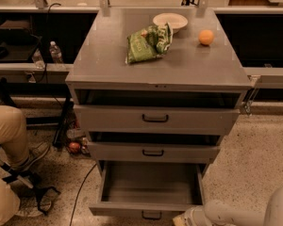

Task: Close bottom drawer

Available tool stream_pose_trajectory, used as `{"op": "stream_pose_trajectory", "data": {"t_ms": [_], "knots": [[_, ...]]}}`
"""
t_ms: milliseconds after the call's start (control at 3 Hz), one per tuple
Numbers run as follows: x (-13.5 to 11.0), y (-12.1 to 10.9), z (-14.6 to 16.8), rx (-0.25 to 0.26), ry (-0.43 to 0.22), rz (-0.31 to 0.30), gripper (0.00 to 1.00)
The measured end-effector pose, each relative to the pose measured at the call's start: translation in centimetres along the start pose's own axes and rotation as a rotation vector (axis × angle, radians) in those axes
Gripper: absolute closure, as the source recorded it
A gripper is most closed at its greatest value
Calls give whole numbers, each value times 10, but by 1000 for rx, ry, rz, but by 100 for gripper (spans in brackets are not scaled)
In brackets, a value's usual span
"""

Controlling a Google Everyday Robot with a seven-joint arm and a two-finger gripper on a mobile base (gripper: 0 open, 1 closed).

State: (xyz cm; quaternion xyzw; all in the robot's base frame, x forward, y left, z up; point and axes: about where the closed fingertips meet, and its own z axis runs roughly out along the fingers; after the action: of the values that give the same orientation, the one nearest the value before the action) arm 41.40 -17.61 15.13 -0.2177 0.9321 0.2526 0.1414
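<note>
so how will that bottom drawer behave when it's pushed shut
The bottom drawer looks empty and pulled far out, so it should probably slide lightly. Its grey metal box looks stiff, unlikely to flex. The gripper sits low by its front corner, off-centre; pushing there rather than at the handle might skew it.

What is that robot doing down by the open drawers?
A robot arm reaches in from the lower right. Its gripper sits low beside the front right corner of the bottom drawer, which is pulled far out and looks empty. A green snack bag, a white bowl and an orange rest on the grey cabinet.
</note>
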Motion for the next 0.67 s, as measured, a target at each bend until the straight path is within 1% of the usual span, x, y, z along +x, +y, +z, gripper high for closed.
{"op": "stream_pose_trajectory", "data": {"t_ms": [333, 667], "knots": [[-16, -4, 4, 36, -59, -37, 100], [-35, -7, 3, 63, -139, -65, 100]]}}
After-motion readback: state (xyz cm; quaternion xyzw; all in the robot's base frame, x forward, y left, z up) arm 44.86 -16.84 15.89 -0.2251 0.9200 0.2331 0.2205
